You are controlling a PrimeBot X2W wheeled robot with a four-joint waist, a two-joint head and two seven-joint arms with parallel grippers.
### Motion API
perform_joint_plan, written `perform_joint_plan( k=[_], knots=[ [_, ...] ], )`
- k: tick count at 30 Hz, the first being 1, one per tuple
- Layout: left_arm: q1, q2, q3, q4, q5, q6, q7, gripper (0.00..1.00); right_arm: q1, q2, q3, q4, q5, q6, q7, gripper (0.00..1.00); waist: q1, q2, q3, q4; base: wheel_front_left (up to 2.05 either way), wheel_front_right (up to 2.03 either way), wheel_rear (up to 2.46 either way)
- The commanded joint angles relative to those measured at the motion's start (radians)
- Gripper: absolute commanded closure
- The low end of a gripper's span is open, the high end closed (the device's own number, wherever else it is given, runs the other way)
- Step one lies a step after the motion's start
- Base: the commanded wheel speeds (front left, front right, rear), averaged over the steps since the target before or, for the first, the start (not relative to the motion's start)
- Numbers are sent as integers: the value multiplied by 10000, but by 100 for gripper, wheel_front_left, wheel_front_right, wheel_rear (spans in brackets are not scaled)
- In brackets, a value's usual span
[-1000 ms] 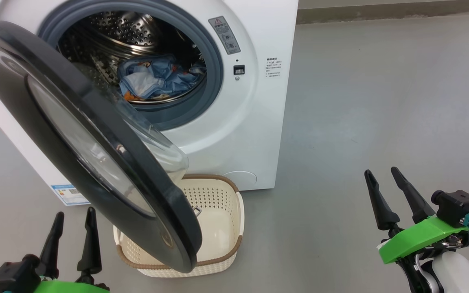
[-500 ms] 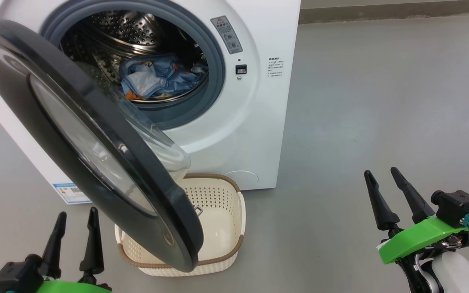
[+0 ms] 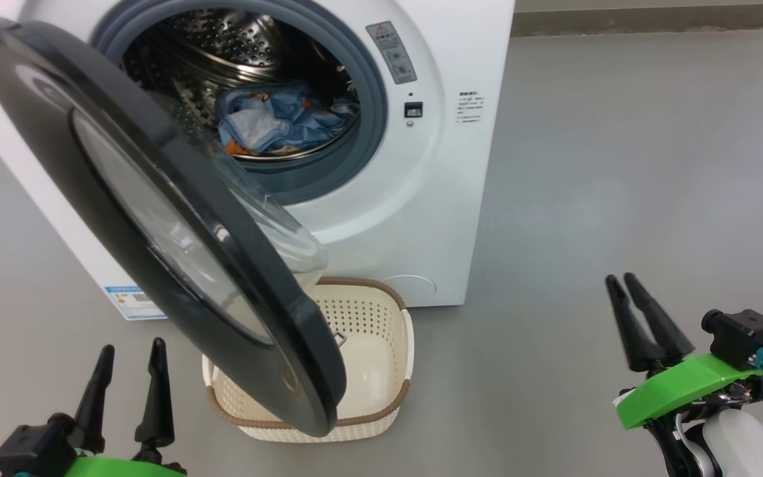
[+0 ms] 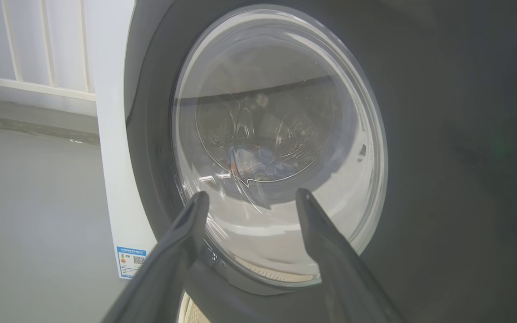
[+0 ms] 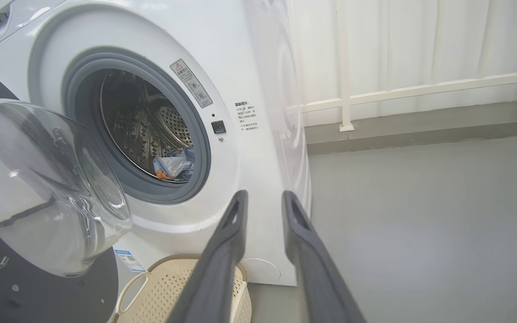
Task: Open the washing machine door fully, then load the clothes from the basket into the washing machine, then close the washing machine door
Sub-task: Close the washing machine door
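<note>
The washing machine [image 3: 434, 199] stands with its door [image 3: 176, 238] swung partly out to the left. The light-blue clothes [image 3: 275, 119] lie inside the steel drum and show again as clothes [image 5: 175, 165]. Below the door's lower edge sits the cream basket [image 3: 381, 371], with nothing showing in the part I can see. My left gripper [image 3: 131, 346] is open at the lower left, just in front of the door's outer face [image 4: 442, 134]. My right gripper [image 3: 621, 279] hangs over the bare floor at the right, fingers close together with a narrow gap and nothing between them.
Grey floor [image 3: 620, 165] spreads to the right of the machine. A low ledge with a white railing [image 5: 343, 94] runs behind it. The door overhangs the basket's left half.
My right gripper's fingers have drawn much closer together. The head camera has shifted, so the whole scene sits further right. The door and clothes stay as they were.
</note>
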Motion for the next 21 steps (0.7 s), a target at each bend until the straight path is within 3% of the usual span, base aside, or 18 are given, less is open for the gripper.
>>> perform_joint_plan(
  k=[1,15,21],
  knots=[
    [-271,194,284,-164,61,-40,-106,0,-161,-103,92,-286,44,56,-122,100,0,0,27,194,0,0,0],
    [-283,143,-41,-46,-39,-40,-38,0,-805,260,690,-667,120,56,-122,100,0,0,-20,1822,0,0,0],
    [-187,239,9,-35,-125,1,-21,0,-1043,435,629,-1386,-13,56,-122,100,0,0,-107,2498,0,0,0]
  ],
)
